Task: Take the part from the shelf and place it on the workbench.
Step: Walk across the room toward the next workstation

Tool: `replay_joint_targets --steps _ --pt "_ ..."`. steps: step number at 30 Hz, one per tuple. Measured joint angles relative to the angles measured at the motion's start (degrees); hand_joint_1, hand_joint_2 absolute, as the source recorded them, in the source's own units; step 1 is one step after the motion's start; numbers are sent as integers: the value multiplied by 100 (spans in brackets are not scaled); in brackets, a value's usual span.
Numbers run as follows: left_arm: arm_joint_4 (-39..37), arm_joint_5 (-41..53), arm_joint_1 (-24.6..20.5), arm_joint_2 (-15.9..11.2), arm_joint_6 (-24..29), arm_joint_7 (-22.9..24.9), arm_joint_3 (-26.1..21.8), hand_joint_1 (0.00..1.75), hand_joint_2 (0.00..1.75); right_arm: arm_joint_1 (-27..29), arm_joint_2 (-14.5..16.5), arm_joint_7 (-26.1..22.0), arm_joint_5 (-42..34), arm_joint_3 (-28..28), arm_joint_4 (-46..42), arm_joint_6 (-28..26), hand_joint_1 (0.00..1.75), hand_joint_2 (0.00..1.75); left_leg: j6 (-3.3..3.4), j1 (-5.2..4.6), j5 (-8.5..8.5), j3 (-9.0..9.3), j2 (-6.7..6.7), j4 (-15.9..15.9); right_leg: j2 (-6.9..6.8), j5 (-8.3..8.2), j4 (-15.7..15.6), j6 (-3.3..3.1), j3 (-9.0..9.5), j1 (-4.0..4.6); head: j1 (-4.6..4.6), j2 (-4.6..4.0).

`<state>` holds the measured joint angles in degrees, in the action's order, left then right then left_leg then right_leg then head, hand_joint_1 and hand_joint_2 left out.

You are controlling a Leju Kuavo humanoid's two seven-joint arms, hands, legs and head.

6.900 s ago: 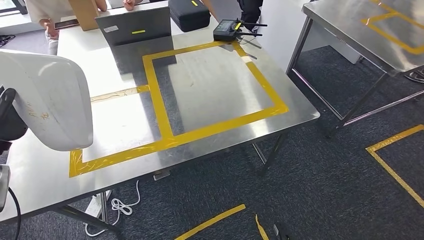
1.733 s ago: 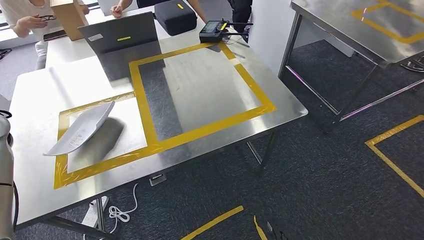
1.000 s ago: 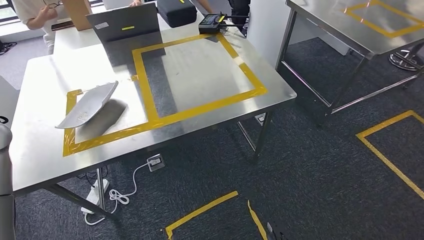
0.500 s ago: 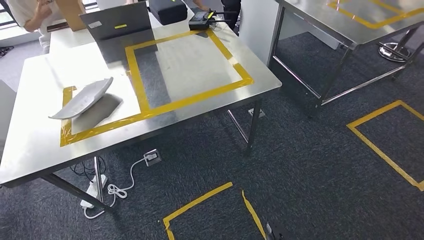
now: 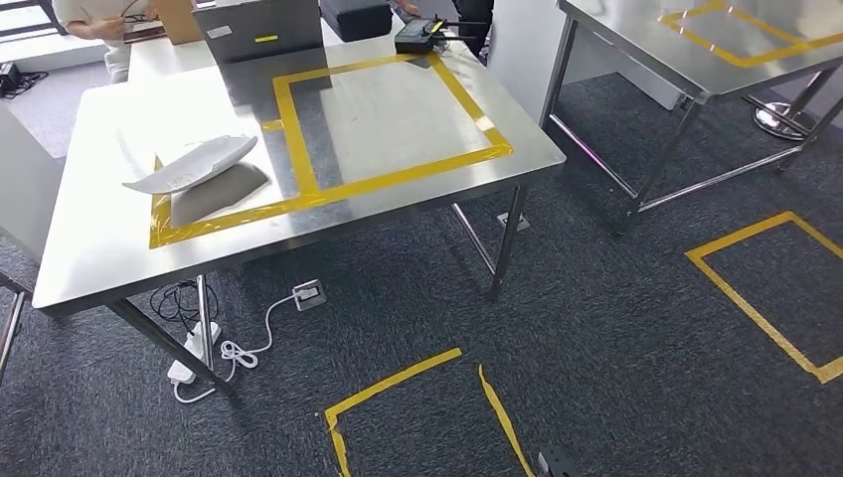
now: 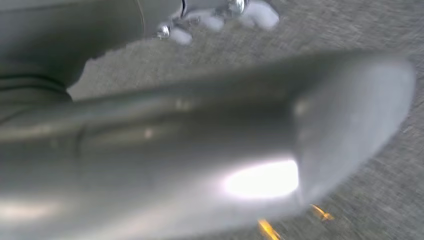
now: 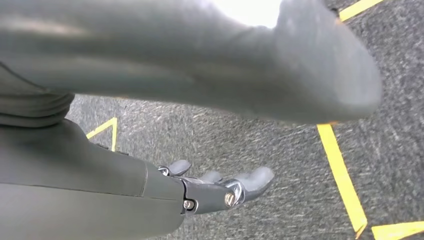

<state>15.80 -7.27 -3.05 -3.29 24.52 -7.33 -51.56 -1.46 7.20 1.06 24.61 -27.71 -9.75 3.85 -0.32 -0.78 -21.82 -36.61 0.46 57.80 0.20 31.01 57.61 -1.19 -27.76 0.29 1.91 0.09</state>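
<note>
Part (image 5: 194, 164) sits on the bench (image 5: 89, 248), inside the yellow-taped frame, long axis running across it. Both robot hands hang low over the carpet, well apart from it: right robot hand (image 7: 220, 187) empty, fingers loosely spread; left robot hand (image 6: 210, 150) too blurred to tell.

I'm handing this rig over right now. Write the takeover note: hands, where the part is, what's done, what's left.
Left hand: thumb close to the wrist camera, blurred, nothing seen in it; fingers unclear, so its state cannot be told.
Right hand: open, holding nothing, hanging over the carpet.
Part: the white curved panel lies on the workbench, over the smaller yellow-taped rectangle, free of both hands.
Done: part placed on the bench.
Left: nothing obvious; check that the part sits as wanted within the tape.
</note>
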Motion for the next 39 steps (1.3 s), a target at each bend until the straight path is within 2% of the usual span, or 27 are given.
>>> replay_joint_targets --steps 1,2,4,6,7,8,10,12,13,14,16,17,18,21,22,23,24,25,26,28,30,32,33,35,37,38,39 --pt "-48 1 2 18 2 10 -20 0 0 -7 1 3 0 1 0 -3 0 0 -36 9 2 -22 -12 -2 -9 -54 -47 -42 -28 -10 7 0" --pt "-90 2 6 33 3 17 -38 0 0 -13 1 7 0 1 0 -5 0 0 -70 17 -101 -65 -24 53 -19 -135 -79 -85 -77 -25 -3 0" --pt "-153 3 7 47 6 17 -74 0 0 -14 -2 10 0 1 0 -12 0 0 -139 56 -626 -185 -41 485 -36 -300 -123 -129 -215 -54 -50 0" --pt "-194 14 1 53 8 39 -103 0 0 -5 -7 12 0 0 0 -18 0 0 -208 103 -1138 -272 -42 1170 -46 -443 -118 -121 -398 -61 -87 0" --pt "-212 42 0 61 21 68 -110 0 0 -3 -7 12 -1 0 0 -21 0 0 -235 125 -1199 -253 -41 1410 -53 -513 -104 -106 -492 -64 -91 0" --pt "-231 96 -2 75 53 106 -111 0 0 -2 -9 12 -2 -1 0 -26 0 0 -256 143 -1130 -165 -41 1500 -58 -581 -84 -87 -594 -71 -92 0" --pt "-267 322 -4 145 170 164 -90 0 0 3 -25 12 -9 -7 0 -43 0 0 -285 173 -829 284 -43 1100 -65 -703 -18 -29 -797 -96 -96 0" --pt "-305 608 -16 265 261 201 -13 0 0 10 -68 12 -7 -15 -1 -60 0 0 -266 155 -850 869 -64 303 -75 -809 34 54 -942 -118 -98 0" --pt "-329 724 -20 330 276 230 39 0 0 11 -93 16 6 -17 -2 -64 0 0 -232 133 -932 1029 -76 26 -81 -865 38 97 -967 -124 -94 0" --pt "-358 815 -24 400 275 279 94 0 0 10 -119 23 27 -17 -2 -66 0 0 -188 103 -999 1087 -86 -113 -86 -923 25 139 -975 -128 -93 0" --pt "-415 982 -24 523 196 403 207 0 0 7 -162 58 73 -17 -2 -66 0 0 -71 91 -939 1011 -72 -133 -78 -993 6 217 -975 -140 -82 0" --pt "-436 1100 -28 579 72 474 278 0 0 9 -183 88 92 -17 -2 -66 0 0 -10 95 -895 971 -55 -132 -69 -910 64 251 -1006 -144 -80 0" --pt "-451 1288 -30 624 -136 523 373 0 0 12 -204 125 105 -17 -2 -67 0 0 59 102 -840 924 -36 -140 -61 -717 225 278 -1063 -150 -65 0" --pt "-481 2600 -99 728 -1084 729 999 0 0 -1 -243 189 113 -17 -2 -72 0 0 168 80 -664 717 -5 -122 -41 128 1279 309 -1343 -142 -25 0" --pt "-490 3166 -158 754 -1329 883 1349 0 0 -14 -246 172 103 -17 -2 -80 0 0 174 70 -597 626 -5 -102 -35 247 1593 309 -1389 -135 -20 0" --pt "-497 3616 -226 783 -1466 1062 1718 0 0 -28 -246 139 90 -17 -2 -95 0 0 172 60 -533 530 -9 -78 -30 232 1751 303 -1362 -129 -14 0" --pt "-502 3875 -293 816 -1512 1215 2065 0 0 -45 -241 108 73 -17 -2 -121 0 0 161 54 -472 430 -13 -45 -28 105 1696 289 -1224 -125 -6 0" --pt "-503 4003 -349 848 -1496 1319 2338 0 0 -61 -234 80 57 -17 -2 -157 0 0 144 51 -422 329 -14 -7 -26 -56 1428 268 -973 -121 2 0" --pt "-502 4014 -387 877 -1461 1374 2544 0 0 -75 -227 55 39 -19 -2 -203 0 0 120 49 -385 244 -8 32 -24 -120 1017 238 -665 -115 12 0" --pt "-502 3967 -419 905 -1400 1421 2821 0 0 -85 -214 4 0 -27 -2 -304 0 87 63 42 -330 141 14 96 -17 -62 269 168 -170 -81 22 0" --pt "-504 3862 -409 908 -1394 1410 2987 0 87 -76 -202 -25 -25 -46 -2 -373 0 175 -5 40 -270 114 30 91 -12 15 38 104 -67 -50 22 0" --pt "-504 3690 -371 888 -1453 1306 3039 0 175 -66 -183 -30 -14 -62 -2 -389 0 175 -76 47 -268 83 19 100 -31 -57 10 19 -126 -70 21 0" --pt "-504 3608 -346 875 -1485 1254 3043 0 175 -66 -175 -33 3 -66 -2 -384 0 175 -113 53 -376 36 5 199 -43 -103 -9 -28 -161 -83 0 0" --pt "-506 3509 -305 853 -1474 1268 3043 0 175 -69 -166 -37 42 -68 -2 -356 0 175 -184 75 -821 -146 -18 713 -66 -186 -24 -85 -242 -95 -62 0" --pt "-521 3456 -230 842 -1430 1368 3047 0 87 -67 -167 -38 56 -54 -26 -333 0 175 -232 93 -1201 -325 -22 1405 -86 -256 -13 -94 -336 -93 -100 0" --pt "-534 3420 -166 838 -1416 1401 3060 0 44 -66 -169 -39 36 -28 -68 -330 0 131 -241 97 -1238 -319 -22 1576 -94 -287 -6 -89 -381 -91 -102 0" --pt "-551 3363 -87 828 -1415 1416 3082 0 0 -71 -171 -41 -3 13 -130 -330 0 87 -240 99 -1174 -206 -22 1538 -95 -316 1 -81 -418 -91 -105 0"
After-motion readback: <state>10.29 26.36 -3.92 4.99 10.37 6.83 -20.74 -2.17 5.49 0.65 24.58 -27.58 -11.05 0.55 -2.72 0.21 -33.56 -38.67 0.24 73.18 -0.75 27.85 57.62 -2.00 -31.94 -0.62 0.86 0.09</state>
